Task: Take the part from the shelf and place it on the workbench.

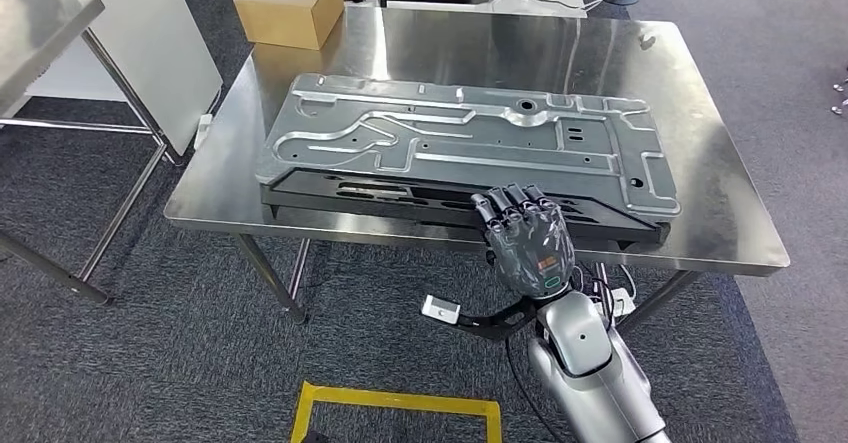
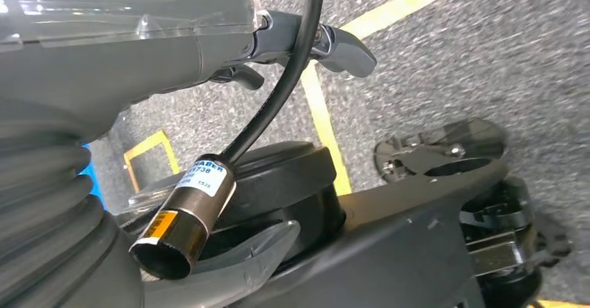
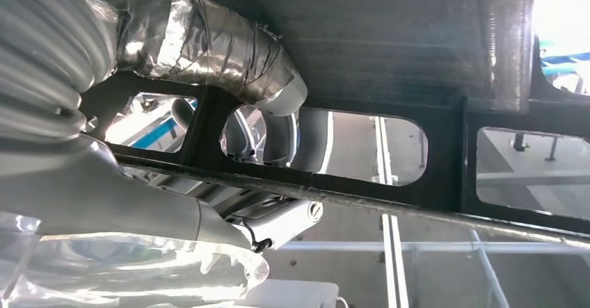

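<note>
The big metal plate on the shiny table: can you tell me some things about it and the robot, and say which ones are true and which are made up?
1. The grey metal plate lies on a black tray. True.
2. The right hand is at the tray's near edge. True.
3. The cardboard box sits on top of the plate. False: it stands at the steel workbench's far corner, apart from the plate.
4. The plate stands upright on its edge. False: it lies flat.
5. A yellow marking is on the floor in front of the workbench. True.
</note>
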You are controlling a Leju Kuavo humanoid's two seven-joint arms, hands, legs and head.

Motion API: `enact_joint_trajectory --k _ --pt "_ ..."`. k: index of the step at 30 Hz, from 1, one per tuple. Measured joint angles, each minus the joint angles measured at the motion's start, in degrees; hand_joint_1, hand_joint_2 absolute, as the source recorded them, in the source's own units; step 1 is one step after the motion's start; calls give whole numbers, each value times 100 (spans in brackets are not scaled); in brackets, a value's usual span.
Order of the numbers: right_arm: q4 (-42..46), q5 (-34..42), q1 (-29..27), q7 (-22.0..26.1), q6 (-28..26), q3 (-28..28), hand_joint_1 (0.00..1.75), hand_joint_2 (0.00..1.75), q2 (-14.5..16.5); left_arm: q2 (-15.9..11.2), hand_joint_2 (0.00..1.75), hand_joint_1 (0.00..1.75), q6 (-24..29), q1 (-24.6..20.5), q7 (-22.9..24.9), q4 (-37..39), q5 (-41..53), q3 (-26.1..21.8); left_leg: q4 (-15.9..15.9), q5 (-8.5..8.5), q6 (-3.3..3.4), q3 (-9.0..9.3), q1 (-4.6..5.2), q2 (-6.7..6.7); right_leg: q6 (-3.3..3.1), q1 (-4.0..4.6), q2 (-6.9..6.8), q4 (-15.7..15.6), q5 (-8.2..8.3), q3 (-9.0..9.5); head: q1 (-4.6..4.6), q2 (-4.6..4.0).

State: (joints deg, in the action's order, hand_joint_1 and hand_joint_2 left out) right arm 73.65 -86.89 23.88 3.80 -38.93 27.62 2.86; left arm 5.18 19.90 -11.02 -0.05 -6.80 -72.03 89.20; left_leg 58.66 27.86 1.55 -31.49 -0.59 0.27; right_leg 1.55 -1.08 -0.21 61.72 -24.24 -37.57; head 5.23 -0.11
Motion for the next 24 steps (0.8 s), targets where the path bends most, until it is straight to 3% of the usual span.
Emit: enact_joint_trajectory --k 4,6,9,10,11,13,15,16,20,22,24 --pt "-81 1 64 7 0 71 175 175 18 0 175 0 -2 10 -19 0 -63 0 -3 72 -135 27 6 23 -138 26 26 -194 -69 107 -7 0" --pt "-99 -4 96 7 0 96 175 175 37 0 175 0 -6 11 -23 0 -66 0 256 222 -192 -68 -7 22 -215 4 29 -247 -92 191 -21 0" --pt "-141 -36 144 -18 0 158 175 175 62 0 175 0 -16 3 -28 0 -60 -2 1305 590 -241 -666 -15 15 -287 10 22 -268 -145 271 -44 0" --pt "-167 -57 151 -27 0 184 175 175 63 0 175 0 -24 -10 -28 0 -56 -2 1534 596 -248 -837 -15 16 -295 17 25 -266 -166 291 -44 0" --pt "-203 -79 162 -32 0 216 175 175 62 -1 175 0 -31 -22 -28 0 -50 -2 1565 488 -247 -915 -15 16 -296 21 33 -263 -190 318 -46 0" --pt "-288 -104 217 -32 0 295 175 175 62 -2 175 0 -41 -34 -22 0 -33 -2 1005 -3 -218 -758 -15 16 -279 24 62 -257 -248 397 -46 0" --pt "-393 -115 317 -30 0 378 175 175 64 -1 175 0 -45 -29 -14 0 -3 -1 337 -318 -172 -494 1 9 -237 43 93 -243 -303 444 -46 0" --pt "-443 -117 369 -26 0 412 175 175 66 1 175 0 -48 -30 -10 0 15 0 159 -347 -147 -423 11 5 -211 52 102 -240 -316 441 -46 0" --pt "-625 -119 510 6 0 535 175 175 87 13 175 0 -51 -38 -15 0 35 0 21 -285 -36 -350 -1 -5 -98 66 81 -216 -369 421 -44 0" --pt "-706 -119 579 16 0 591 175 175 97 19 175 0 -53 -41 -15 0 30 0 -21 -276 30 -296 -23 -4 -46 61 60 177 -559 235 -40 0" --pt "-796 -118 622 18 0 633 175 175 99 22 175 0 -55 -35 -15 0 22 0 -22 -243 76 -269 -15 0 -12 48 53 921 -822 -185 -37 0"
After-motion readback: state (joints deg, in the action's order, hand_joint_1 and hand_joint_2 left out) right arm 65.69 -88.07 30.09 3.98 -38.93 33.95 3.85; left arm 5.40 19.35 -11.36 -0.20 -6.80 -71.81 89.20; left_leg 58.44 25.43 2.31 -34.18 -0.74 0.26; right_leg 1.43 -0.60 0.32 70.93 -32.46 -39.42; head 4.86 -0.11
